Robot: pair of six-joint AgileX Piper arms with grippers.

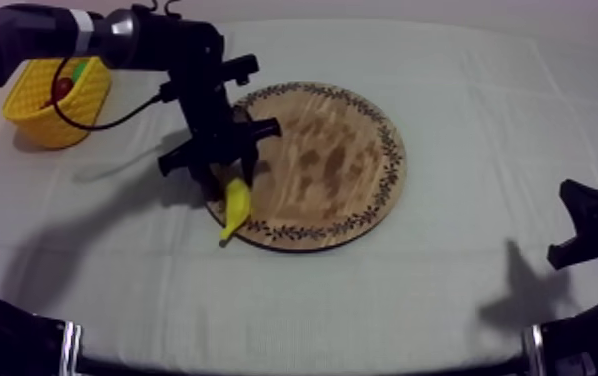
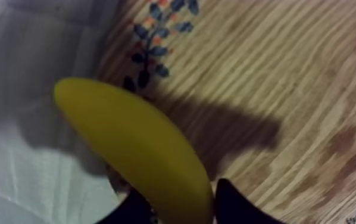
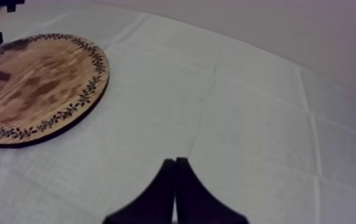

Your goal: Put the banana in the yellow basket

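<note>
The yellow banana (image 1: 234, 207) lies at the front left rim of the round wooden board (image 1: 338, 160), its tip over the cloth. My left gripper (image 1: 225, 178) comes down from the upper left and is closing on the banana's upper end. In the left wrist view the banana (image 2: 139, 149) runs between my two black fingertips (image 2: 234, 205), above the board's patterned rim (image 2: 156, 36). The yellow basket (image 1: 55, 100) stands at the far left. My right gripper (image 3: 175, 179) rests low at the right side, its fingers together as a narrow wedge with nothing between them.
Inside the basket lie a small red fruit (image 1: 62, 88) and something green (image 1: 80, 70). Bare cloth stretches between the board and the basket and across the front of the table. The right wrist view has the board (image 3: 37, 83) off beyond the gripper.
</note>
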